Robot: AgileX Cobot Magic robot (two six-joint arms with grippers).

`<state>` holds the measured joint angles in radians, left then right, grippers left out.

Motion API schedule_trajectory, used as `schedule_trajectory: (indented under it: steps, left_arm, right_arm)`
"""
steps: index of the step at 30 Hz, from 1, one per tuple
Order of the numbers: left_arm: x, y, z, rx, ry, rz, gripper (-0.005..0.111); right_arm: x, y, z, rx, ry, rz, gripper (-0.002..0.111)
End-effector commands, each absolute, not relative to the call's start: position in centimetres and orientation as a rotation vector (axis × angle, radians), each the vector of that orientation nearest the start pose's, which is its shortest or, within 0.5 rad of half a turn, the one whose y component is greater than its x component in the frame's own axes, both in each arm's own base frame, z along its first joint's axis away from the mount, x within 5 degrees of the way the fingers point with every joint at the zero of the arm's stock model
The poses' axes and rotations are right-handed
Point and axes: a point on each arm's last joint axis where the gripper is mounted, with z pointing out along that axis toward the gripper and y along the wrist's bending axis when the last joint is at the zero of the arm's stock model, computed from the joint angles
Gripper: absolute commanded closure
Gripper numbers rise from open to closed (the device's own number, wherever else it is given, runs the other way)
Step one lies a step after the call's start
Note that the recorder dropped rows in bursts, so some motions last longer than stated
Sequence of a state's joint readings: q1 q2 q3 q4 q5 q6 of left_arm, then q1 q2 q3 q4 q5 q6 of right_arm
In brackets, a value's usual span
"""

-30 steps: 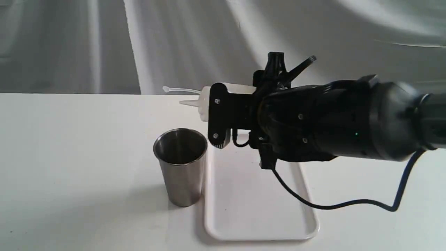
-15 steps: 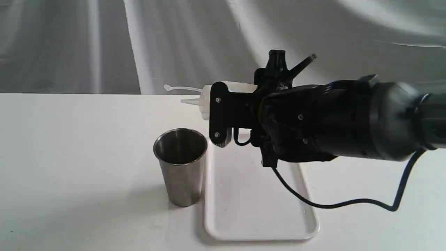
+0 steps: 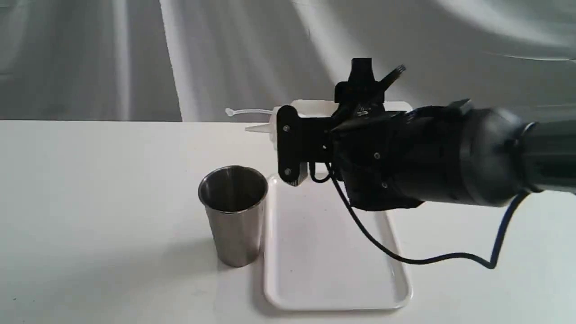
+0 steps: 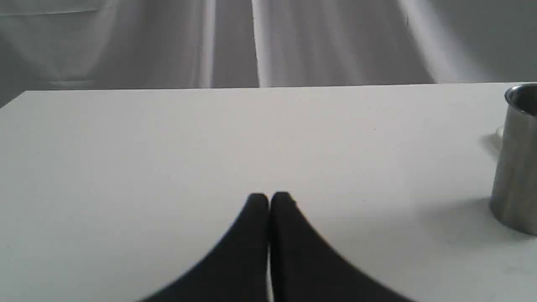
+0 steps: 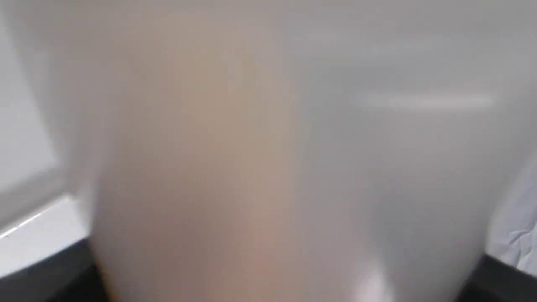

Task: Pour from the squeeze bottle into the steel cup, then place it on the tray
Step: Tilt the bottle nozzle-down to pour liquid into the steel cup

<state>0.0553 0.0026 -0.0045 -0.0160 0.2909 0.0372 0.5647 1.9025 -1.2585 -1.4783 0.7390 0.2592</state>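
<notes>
My right gripper (image 3: 291, 137) is shut on the squeeze bottle (image 3: 315, 108) and holds it lying sideways in the air. Its cone nozzle and thin cap strap point left, above the far end of the tray (image 3: 333, 274). In the right wrist view the squeeze bottle (image 5: 268, 167) fills the frame as a blurred whitish, amber-tinted surface. The steel cup (image 3: 234, 216) stands upright on the table, just left of the tray, below and left of the nozzle. My left gripper (image 4: 268, 198) is shut with nothing in it, well above bare table, with the steel cup (image 4: 514, 167) off to one side.
A black cable (image 3: 405, 258) hangs from the right arm and loops over the tray's right side. The white table (image 3: 90, 202) ends at a grey cloth backdrop (image 3: 225, 54) behind.
My right gripper has carried the bottle to the right and slightly up, so the nozzle is farther from the cup. The cup, tray and left gripper have not moved.
</notes>
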Motion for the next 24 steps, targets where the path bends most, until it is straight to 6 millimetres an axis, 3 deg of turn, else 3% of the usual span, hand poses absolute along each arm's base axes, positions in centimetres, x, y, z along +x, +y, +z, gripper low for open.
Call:
schedule_trajectory:
  steps: [1,8,24]
  left_arm:
    - [5.47,0.22,18.75,-0.024,1.767,0.042,0.107]
    - [5.47,0.22,18.75,-0.021,1.767,0.044,0.107]
    - [5.47,0.22,18.75,-0.021,1.767,0.044,0.107]
  right_arm:
    - [38.08,17.31,23.30,-1.421,1.686,-1.209,0.099]
    - [38.23,17.88,23.20,-1.565,1.571,-1.302,0.099]
    - [38.45,18.03,23.66,-1.609,1.467,-1.376,0.099]
